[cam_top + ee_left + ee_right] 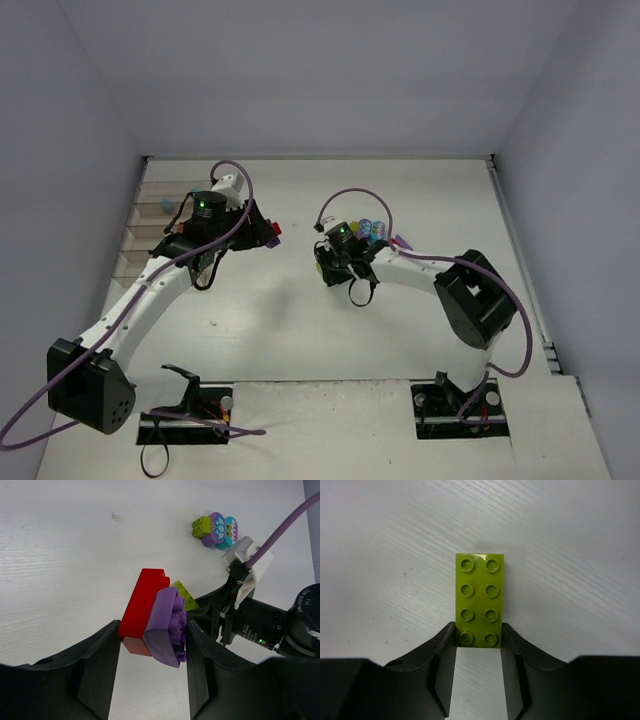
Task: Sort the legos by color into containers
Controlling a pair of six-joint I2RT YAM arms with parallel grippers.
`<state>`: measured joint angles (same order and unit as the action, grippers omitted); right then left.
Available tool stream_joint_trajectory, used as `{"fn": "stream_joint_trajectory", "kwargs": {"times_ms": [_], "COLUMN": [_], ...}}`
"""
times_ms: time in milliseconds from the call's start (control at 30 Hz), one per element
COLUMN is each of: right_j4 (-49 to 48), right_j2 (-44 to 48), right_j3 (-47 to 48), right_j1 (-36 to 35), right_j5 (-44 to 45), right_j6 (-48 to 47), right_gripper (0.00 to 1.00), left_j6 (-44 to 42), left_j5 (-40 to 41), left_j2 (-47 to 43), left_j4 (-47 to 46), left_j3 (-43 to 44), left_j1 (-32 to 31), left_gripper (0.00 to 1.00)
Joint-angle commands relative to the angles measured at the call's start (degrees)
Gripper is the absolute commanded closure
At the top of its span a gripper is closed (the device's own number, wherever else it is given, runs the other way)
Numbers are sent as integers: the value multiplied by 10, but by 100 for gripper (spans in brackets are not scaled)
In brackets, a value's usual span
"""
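My left gripper (154, 630) is shut on a red brick (141, 609) and a purple brick (169, 625) pressed together; the purple studs face the right finger. In the top view this gripper (268, 233) is right of the clear containers (143, 228), where one cyan brick (166, 207) lies in a far bin. My right gripper (478, 630) is shut on the near end of a lime green brick (479, 600), studs up, over the table. It sits mid-table in the top view (322, 268).
A cluster of lime, purple and cyan pieces (216, 529) lies just beyond the right gripper, also in the top view (372, 230), with a purple-pink piece (403, 241) beside it. The right arm's wrist (260, 620) is close to my left gripper.
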<state>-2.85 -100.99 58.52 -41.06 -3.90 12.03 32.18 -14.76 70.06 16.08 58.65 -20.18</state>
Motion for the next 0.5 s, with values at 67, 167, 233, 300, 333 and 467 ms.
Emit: {"fn": "stream_joint_trajectory", "kwargs": {"times_ms": [67,167,233,300,333,467], "right_j4": [-11,-9,-7,3,5,14], "right_j2": [-6,-9,-4,1,11,63], "right_j3": [12,11,15,23,26,48], "right_j1": [-7,-6,-7,-6,-7,-7], "right_j5": [27,26,23,25,24,21], "right_j6": [7,4,2,-2,-4,-13], "right_gripper": [65,50,41,36,32,32], "left_j6": [14,17,18,22,24,36], "left_j5": [-24,-25,-29,-32,-33,-33], "left_j2": [-19,-18,-14,-11,-9,-2], "left_j4": [-36,-39,-41,-45,-46,-49], "left_j3": [11,8,9,9,11,21], "left_j1": [1,1,1,1,1,2], "left_gripper": [100,100,100,100,100,100]}}
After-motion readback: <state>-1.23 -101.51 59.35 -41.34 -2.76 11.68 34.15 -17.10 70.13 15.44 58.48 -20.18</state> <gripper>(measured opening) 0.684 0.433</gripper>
